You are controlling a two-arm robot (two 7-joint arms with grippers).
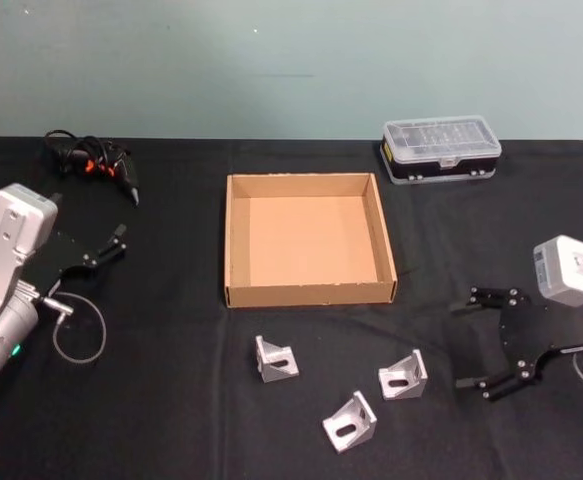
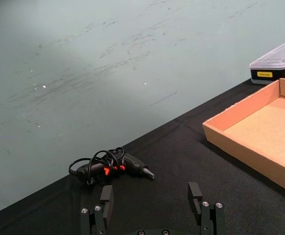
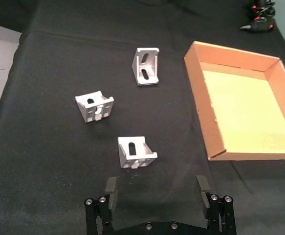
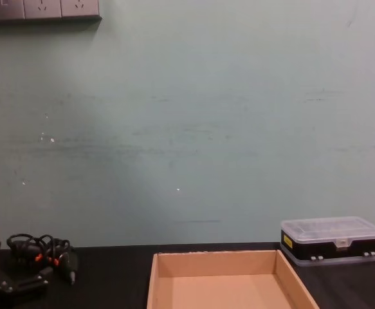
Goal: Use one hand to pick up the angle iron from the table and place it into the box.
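While left gripper [image 2: 150, 192] idles far-left, right gripper [image 1: 464, 344] splayed near angle iron [image 1: 403, 376]

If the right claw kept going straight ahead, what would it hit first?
Probably the nearest angle iron, lying just ahead of the open right gripper, slightly off its centre line.

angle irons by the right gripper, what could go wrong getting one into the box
1. The silver metal angle iron nearest the open black right gripper lies close to a second angle iron; closing on it could knock that one away.
2. Its sloped faces might slip in the grip.
3. The shallow tan cardboard box has a front wall between the irons and its floor; a low carry might shove it.
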